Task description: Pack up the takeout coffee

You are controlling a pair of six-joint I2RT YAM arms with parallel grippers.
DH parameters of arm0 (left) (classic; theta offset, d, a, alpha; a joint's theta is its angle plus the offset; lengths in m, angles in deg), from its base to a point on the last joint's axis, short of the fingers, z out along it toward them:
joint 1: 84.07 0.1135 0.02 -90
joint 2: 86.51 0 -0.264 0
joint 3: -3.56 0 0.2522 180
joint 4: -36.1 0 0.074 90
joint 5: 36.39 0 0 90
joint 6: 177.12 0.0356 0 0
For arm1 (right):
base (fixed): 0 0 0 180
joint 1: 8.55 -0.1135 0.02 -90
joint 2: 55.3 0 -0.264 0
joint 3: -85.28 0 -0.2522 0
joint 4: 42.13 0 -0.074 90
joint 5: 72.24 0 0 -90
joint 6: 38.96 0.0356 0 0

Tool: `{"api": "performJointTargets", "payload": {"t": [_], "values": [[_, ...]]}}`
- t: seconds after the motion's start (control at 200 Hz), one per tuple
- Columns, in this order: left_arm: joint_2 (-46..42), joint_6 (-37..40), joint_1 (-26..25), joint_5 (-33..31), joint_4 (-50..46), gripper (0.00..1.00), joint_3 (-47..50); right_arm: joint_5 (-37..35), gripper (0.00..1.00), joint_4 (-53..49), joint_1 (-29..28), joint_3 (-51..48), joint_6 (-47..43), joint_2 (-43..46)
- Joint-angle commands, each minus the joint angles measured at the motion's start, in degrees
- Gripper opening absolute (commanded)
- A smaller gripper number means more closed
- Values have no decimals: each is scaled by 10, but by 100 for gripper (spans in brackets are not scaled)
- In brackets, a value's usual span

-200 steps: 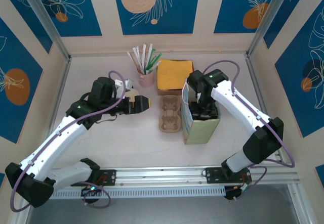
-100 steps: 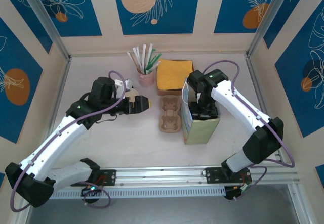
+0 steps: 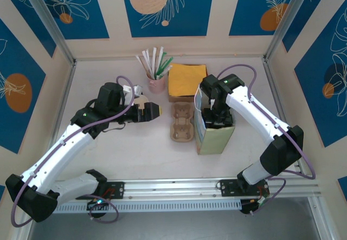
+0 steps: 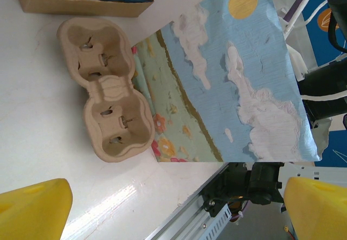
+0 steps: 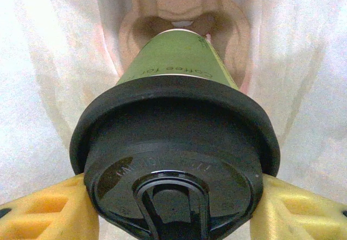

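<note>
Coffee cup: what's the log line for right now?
right end effector: gripping takeout coffee inside paper bag | left end effector: open, empty | cup carrier on table: empty

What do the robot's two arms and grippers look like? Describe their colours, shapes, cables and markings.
The left arm and the right arm each have white tubular links, black joint housings, a small green light and a looping purple cable. The left gripper and the right gripper are black, with chunky yellow fingers.
</note>
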Motion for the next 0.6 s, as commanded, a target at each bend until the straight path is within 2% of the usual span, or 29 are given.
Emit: {"api": "performJointTargets", "payload": {"t": [0.0,0.595], "values": [[-5,2,-5,10,7,100,-2,15,57,-4,4,-2,-3,-6],[-3,4,-5,10,6,100,-3,15,57,-3,9,11,-10,-15]]}}
